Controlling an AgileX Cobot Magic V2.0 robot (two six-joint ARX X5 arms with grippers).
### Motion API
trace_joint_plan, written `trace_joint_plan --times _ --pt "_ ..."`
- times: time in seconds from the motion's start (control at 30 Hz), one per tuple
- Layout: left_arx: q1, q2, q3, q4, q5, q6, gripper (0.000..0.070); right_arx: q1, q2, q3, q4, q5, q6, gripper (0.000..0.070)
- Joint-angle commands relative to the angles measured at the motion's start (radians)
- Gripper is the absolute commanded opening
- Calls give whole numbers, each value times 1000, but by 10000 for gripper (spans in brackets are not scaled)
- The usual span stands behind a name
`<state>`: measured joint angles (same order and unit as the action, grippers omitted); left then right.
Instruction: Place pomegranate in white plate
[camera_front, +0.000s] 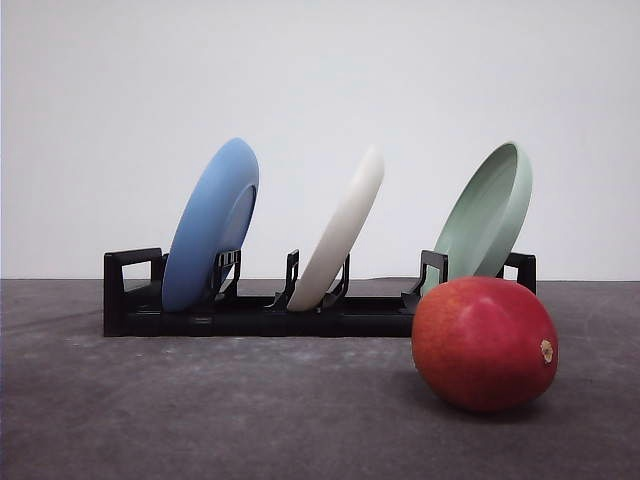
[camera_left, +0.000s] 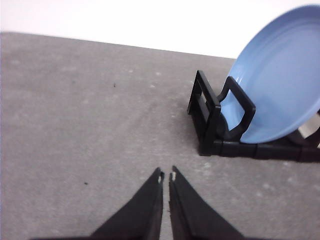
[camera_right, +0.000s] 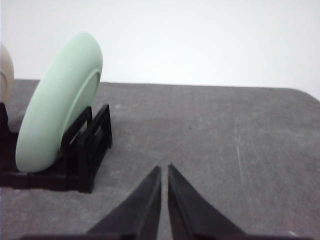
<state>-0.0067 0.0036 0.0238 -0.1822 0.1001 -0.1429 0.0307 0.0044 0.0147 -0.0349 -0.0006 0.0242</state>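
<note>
On the table (camera_front: 200, 420), pomegranate (camera_front: 484, 343) before white plate (camera_front: 340, 232), both end effectors (camera_left: 166, 177) (camera_right: 164, 169) pressed together, touching nothing.

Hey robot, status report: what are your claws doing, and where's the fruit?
Left claw shut, empty. Right claw shut, empty. Pomegranate on table, in front of rack. White plate tilted in middle slot; not yet out.

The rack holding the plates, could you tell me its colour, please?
Black; the rack shows best in the front view.
</note>
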Motion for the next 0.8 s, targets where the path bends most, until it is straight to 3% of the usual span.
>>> trace_joint_plan --times 0.0,0.17,0.23,0.4,0.57,0.77 --pt "0 -1 -12 4 -2 -101 0 -2 -1 -4 12 1 27 19" --pt "0 -1 -12 87 -2 -309 0 -2 -1 -4 64 4 204 8" --pt "0 0 -12 168 -2 -317 0 -2 -1 -2 119 1 277 8" --pt "0 0 22 297 -3 -280 0 -2 -1 39 176 -1 314 6" --pt "0 6 133 217 -6 -240 0 -2 0 145 105 -11 339 5" --pt "0 55 328 -60 -6 -241 0 -2 54 332 -119 -19 361 5"
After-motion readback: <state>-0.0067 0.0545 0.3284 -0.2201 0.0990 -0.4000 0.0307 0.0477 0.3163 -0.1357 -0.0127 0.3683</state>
